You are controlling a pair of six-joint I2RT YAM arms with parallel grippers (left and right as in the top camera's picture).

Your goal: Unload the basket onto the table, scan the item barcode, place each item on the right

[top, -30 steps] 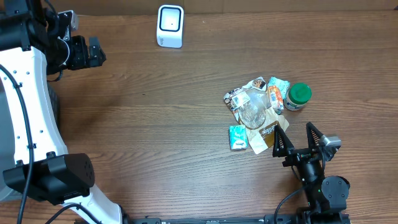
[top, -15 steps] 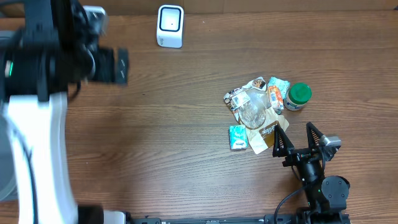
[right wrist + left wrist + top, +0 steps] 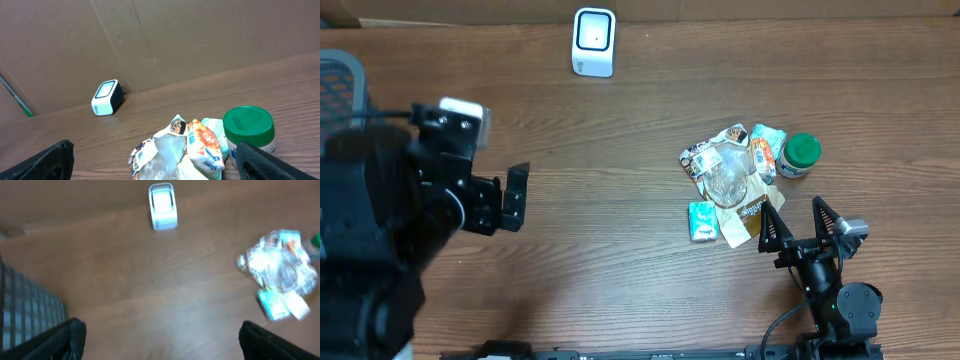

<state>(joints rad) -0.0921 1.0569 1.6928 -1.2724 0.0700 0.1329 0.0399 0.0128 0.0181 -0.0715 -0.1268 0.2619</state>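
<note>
Both grippers are seen with their jaws spread wide and nothing held: the right gripper [image 3: 795,208] is parked just short of a heap of items [image 3: 728,172], which lies directly ahead of its fingertips, while the left gripper [image 3: 160,330] is held above bare table, with the heap well off to its right and ahead. The scanner [image 3: 593,42] is found far ahead of the right gripper and to its left, and more nearly straight ahead of the left one. The heap is judged to be mostly light, soft film packets, crinkly and probably slippery, which are likely to deform and slide if pinched flat; an edge or a folded seam is best taken. A teal packet [image 3: 701,220] lies a little apart at the heap's near left side and could be pinched across its short width. The green-lidded jar [image 3: 800,155], ahead and slightly right, is judged stiff and heavier, and could be grasped around its body below the lid. No barcode can be made out on any item.
</note>
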